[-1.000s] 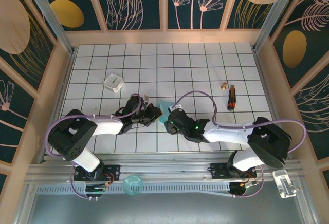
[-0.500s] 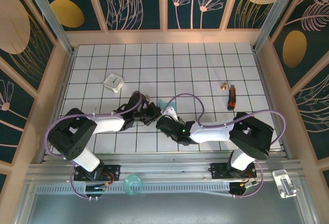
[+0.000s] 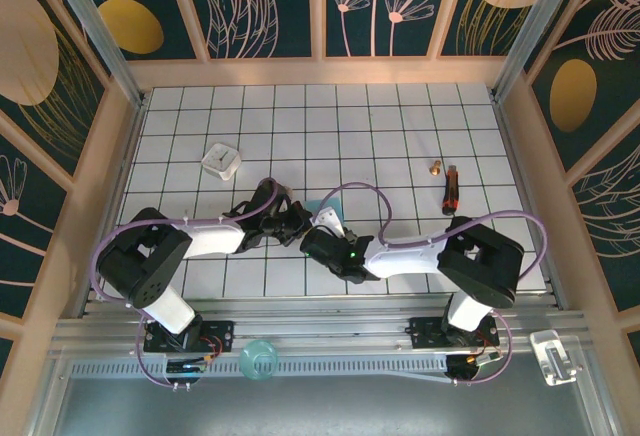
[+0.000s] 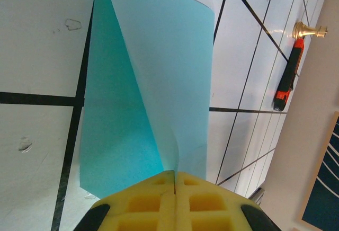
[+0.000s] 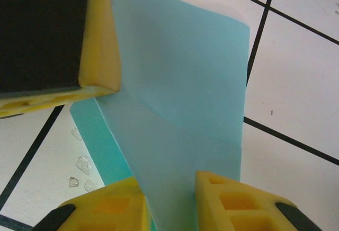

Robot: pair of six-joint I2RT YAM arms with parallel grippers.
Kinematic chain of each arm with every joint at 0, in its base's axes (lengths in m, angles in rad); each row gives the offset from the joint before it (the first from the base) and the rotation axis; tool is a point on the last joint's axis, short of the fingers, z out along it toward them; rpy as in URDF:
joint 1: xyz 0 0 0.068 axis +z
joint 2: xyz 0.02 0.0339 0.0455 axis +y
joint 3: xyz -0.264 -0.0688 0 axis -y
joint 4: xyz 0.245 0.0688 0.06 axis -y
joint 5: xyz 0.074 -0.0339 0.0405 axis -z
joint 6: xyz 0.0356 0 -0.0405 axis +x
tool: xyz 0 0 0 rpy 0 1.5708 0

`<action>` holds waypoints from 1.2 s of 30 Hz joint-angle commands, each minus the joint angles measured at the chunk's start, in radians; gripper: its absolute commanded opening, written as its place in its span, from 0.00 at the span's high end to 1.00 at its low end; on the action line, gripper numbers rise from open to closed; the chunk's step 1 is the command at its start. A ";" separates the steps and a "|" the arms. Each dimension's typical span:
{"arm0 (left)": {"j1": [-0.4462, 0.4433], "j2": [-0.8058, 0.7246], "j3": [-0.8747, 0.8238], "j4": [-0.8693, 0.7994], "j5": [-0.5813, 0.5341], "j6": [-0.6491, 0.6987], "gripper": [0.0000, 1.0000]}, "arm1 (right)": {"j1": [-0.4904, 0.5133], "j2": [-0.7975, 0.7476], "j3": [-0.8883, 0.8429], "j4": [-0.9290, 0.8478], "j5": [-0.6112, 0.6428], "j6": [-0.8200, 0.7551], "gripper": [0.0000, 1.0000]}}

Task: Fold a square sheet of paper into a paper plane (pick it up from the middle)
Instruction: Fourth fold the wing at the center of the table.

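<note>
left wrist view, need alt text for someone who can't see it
A folded sheet of light-blue paper runs up from the bottom edge, pinched between the closed yellow fingertips of the left gripper, over a white table with black grid lines. At the upper right lie an orange-and-black tool and a small brass piece.

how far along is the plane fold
Done: paper folded over, two layers showing. In hand: left claw shut on its edge, right claw open astride it. Left: no pointed nose or wings yet.
</note>
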 commanded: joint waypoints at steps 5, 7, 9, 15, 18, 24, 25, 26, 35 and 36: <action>-0.001 0.014 0.028 -0.064 0.013 -0.003 1.00 | 0.008 0.019 0.023 -0.017 0.047 0.000 0.77; 0.000 0.014 0.026 -0.062 0.013 -0.001 1.00 | 0.008 0.023 0.022 -0.014 0.048 0.003 0.78; -0.001 0.015 0.024 -0.058 0.015 -0.001 1.00 | 0.008 0.026 0.025 -0.011 0.046 0.003 0.77; -0.001 0.015 0.017 -0.051 0.016 -0.001 1.00 | 0.008 0.037 0.038 -0.011 0.046 0.000 0.76; -0.001 0.016 0.017 -0.048 0.019 -0.002 1.00 | 0.008 0.047 0.044 -0.007 0.042 -0.005 0.74; -0.001 0.019 0.014 -0.043 0.021 0.000 1.00 | 0.005 0.060 0.057 -0.004 0.050 -0.014 0.74; -0.001 0.019 0.013 -0.043 0.019 -0.001 1.00 | 0.005 0.061 0.060 -0.006 0.052 -0.014 0.75; 0.000 0.020 0.012 -0.042 0.019 -0.001 1.00 | 0.005 0.062 0.061 -0.007 0.053 -0.014 0.76; -0.001 0.022 0.007 -0.039 0.015 -0.002 1.00 | 0.003 0.059 0.050 -0.008 0.050 0.002 0.84; -0.001 0.021 0.006 -0.038 0.013 -0.002 1.00 | 0.003 0.059 0.047 -0.005 0.047 0.007 0.85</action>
